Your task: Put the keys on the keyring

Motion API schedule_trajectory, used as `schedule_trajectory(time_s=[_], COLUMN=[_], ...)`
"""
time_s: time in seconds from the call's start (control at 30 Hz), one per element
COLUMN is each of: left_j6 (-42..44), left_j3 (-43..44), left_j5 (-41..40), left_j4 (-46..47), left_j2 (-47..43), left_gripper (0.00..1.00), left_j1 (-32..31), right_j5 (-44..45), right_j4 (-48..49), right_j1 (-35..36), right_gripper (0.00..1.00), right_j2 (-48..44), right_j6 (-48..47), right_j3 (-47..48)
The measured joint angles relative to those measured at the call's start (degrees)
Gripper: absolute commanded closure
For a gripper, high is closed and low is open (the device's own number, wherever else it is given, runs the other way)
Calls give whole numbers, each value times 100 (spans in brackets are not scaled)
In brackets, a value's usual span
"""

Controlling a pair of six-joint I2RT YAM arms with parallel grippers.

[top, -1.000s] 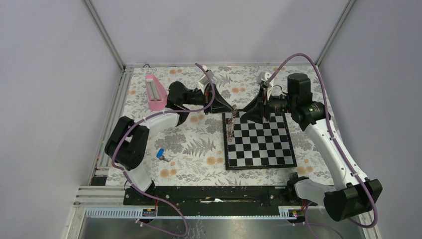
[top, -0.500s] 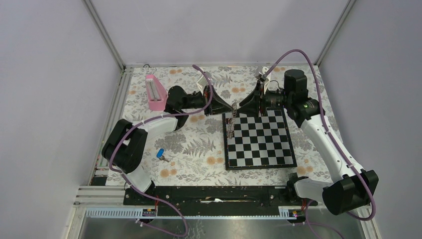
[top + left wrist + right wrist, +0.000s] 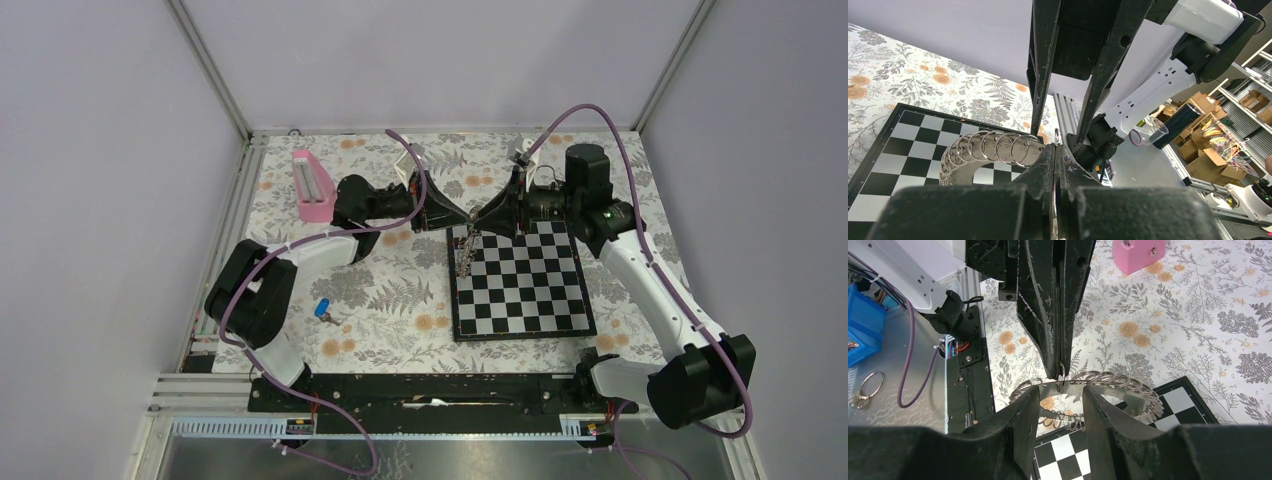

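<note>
The left gripper (image 3: pixel 458 216) has its fingers pressed together on one of the small wire loops of the keyring (image 3: pixel 465 252). The ring hangs edge-on from that pinch, just above the left border of the chessboard (image 3: pixel 530 290), near its far corner. Held up like that, the band is off the board and its loops are free to be reached from the side.

The right gripper (image 3: pixel 1060 395) faces it from across that corner, its fingers spread to either side of the pinched loop and touching nothing that I can see. I'd guess it is there either to share the hold or to pry a loop open.

The blue-headed key (image 3: pixel 322 309) lies on the floral cloth (image 3: pixel 390 290), well off to the left of the chessboard and nearer its front edge, with neither arm close. From where I stand no key is threaded yet, so the threading has not begun.
</note>
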Motion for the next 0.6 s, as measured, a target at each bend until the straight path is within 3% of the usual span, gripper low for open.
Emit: schedule_trajectory(time_s=[0.6], left_j6=[-264], left_j3=[-50], left_j5=[-17], left_j4=[330], left_j2=[0], left_gripper=[100], left_j1=[-31], right_j5=[-101], right_j4=[352], right_j1=[33], right_gripper=[71], right_j2=[68], right_j6=[295], right_j3=[-138])
